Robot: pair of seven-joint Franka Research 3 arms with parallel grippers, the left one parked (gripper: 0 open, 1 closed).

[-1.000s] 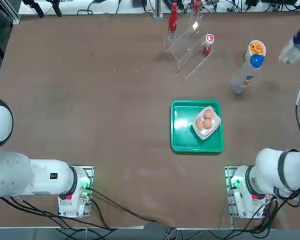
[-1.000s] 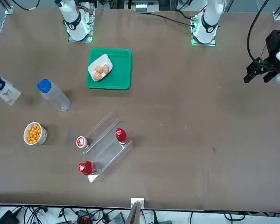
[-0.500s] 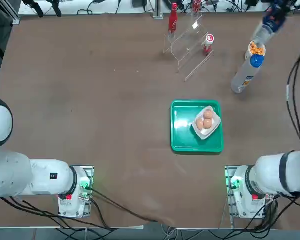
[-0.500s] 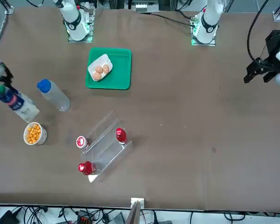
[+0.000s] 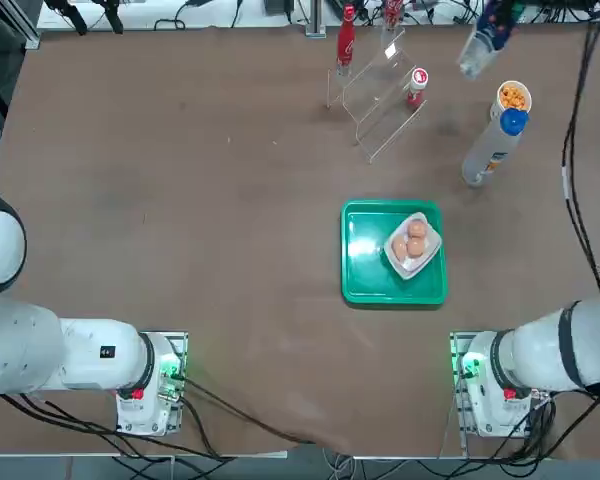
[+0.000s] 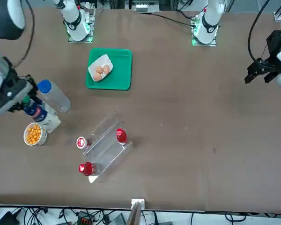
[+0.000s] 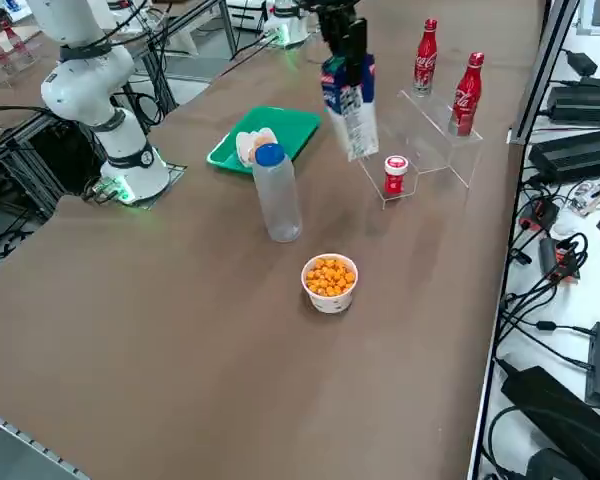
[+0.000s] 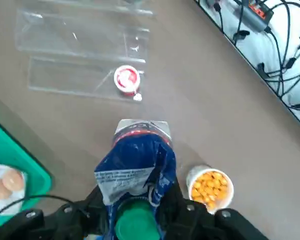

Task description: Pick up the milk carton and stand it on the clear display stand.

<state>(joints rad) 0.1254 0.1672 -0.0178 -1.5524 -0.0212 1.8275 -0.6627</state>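
You have the milk carton [image 7: 349, 105] pinched by its top in the right gripper [image 7: 344, 48], hanging tilted at the side view's upper middle, with the clear stand [image 7: 435, 135] just to its right.

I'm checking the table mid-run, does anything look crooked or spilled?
Nothing is spilled. The milk carton hangs tilted in the right gripper, clear of the table, short of the clear stand. Bottles and snack cup stand upright.

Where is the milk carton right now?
The milk carton is up in the air, held by the right gripper, between the cup of orange snacks and the clear display stand.
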